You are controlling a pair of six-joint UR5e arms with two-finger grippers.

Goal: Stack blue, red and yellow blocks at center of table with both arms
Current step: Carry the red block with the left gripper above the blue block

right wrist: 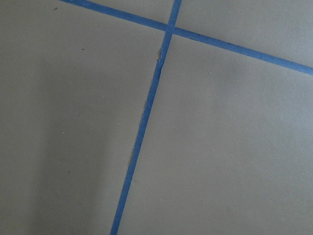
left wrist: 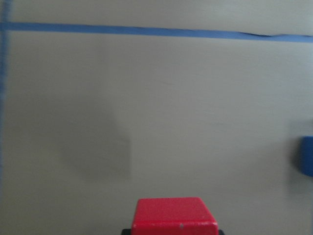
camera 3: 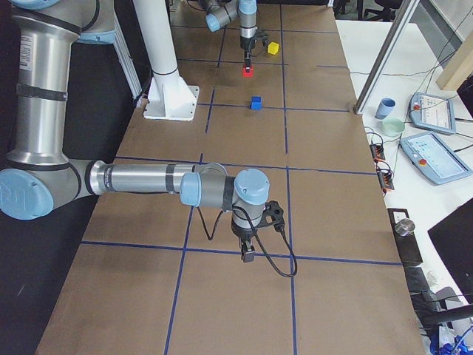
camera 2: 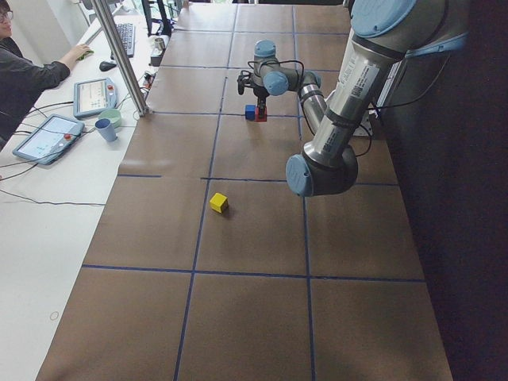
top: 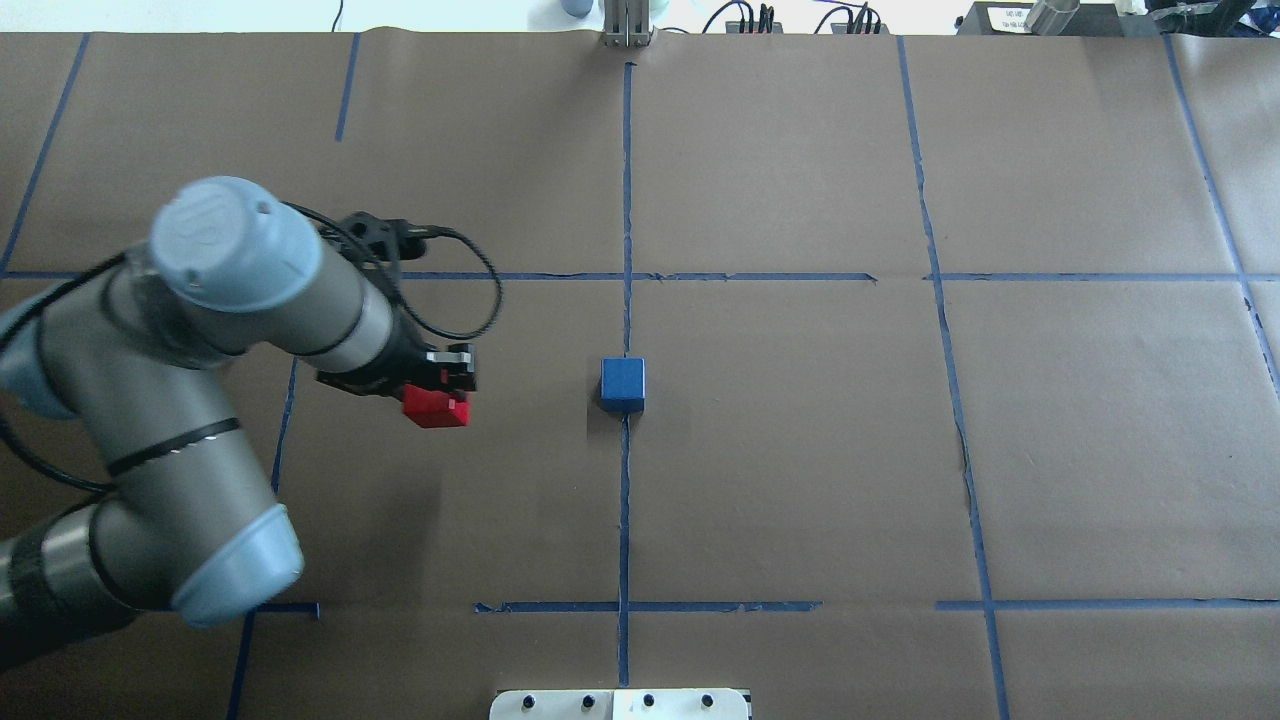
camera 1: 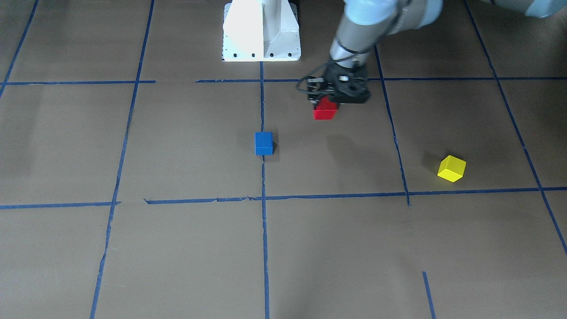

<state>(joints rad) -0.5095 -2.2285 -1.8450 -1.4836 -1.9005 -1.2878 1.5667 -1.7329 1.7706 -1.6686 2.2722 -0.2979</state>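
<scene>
My left gripper [camera 1: 326, 98] is shut on the red block [camera 1: 324, 111] and holds it a little above the table, on my left of the blue block [camera 1: 264, 143]. In the overhead view the gripper [top: 443, 385] and red block [top: 436, 408] are left of the blue block [top: 622, 385], which sits on the centre tape line. The left wrist view shows the red block [left wrist: 176, 216] at the bottom and the blue block [left wrist: 307, 155] at the right edge. The yellow block [camera 1: 452, 168] lies apart on my far left. My right gripper [camera 3: 247, 255] hovers over bare paper; I cannot tell its state.
The robot's white base [camera 1: 261, 31] stands at the table's near edge. Blue tape lines [top: 625, 500] divide the brown paper into squares. Tablets and cups [camera 2: 103, 127] sit on the operators' side table, beside a metal post [camera 2: 127, 63].
</scene>
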